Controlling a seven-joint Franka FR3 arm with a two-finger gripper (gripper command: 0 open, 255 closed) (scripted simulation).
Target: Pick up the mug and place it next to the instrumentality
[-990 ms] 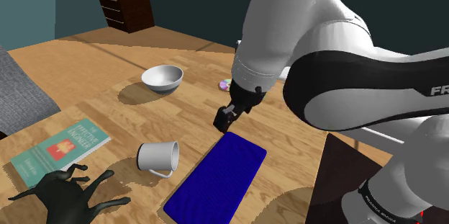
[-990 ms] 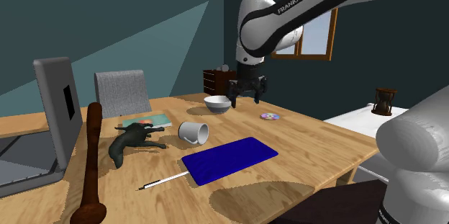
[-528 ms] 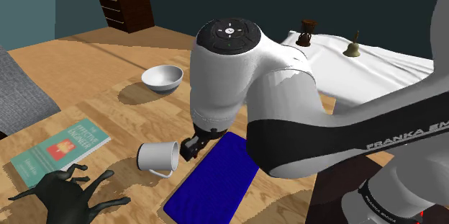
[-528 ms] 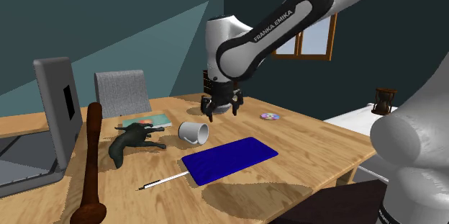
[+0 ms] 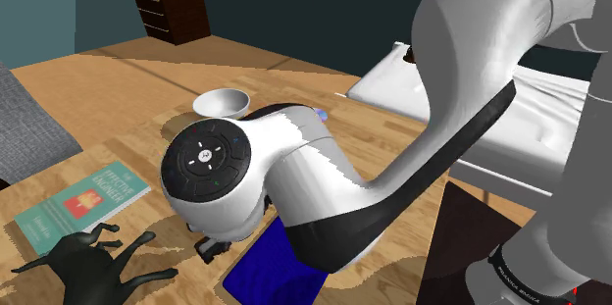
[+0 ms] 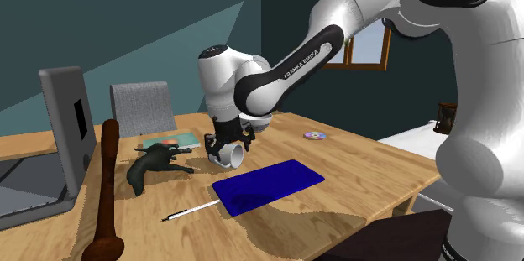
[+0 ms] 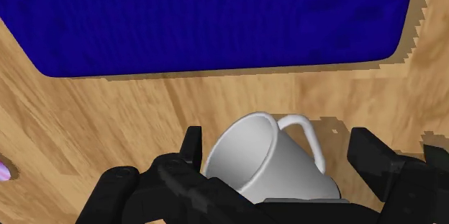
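"franka emika" on the arm (image 6: pixel 304 54)

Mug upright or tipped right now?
Tipped on its side: the mug lies on the table, mouth facing the blue mat, inside the open gripper.

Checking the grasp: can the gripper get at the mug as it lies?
Probably yes: the open gripper hangs over the mug, a finger on either side, nothing between; the blue mat lies apart.

Even light, sharp render; jagged-edged shadow beside mug (image 7: pixel 266 165).
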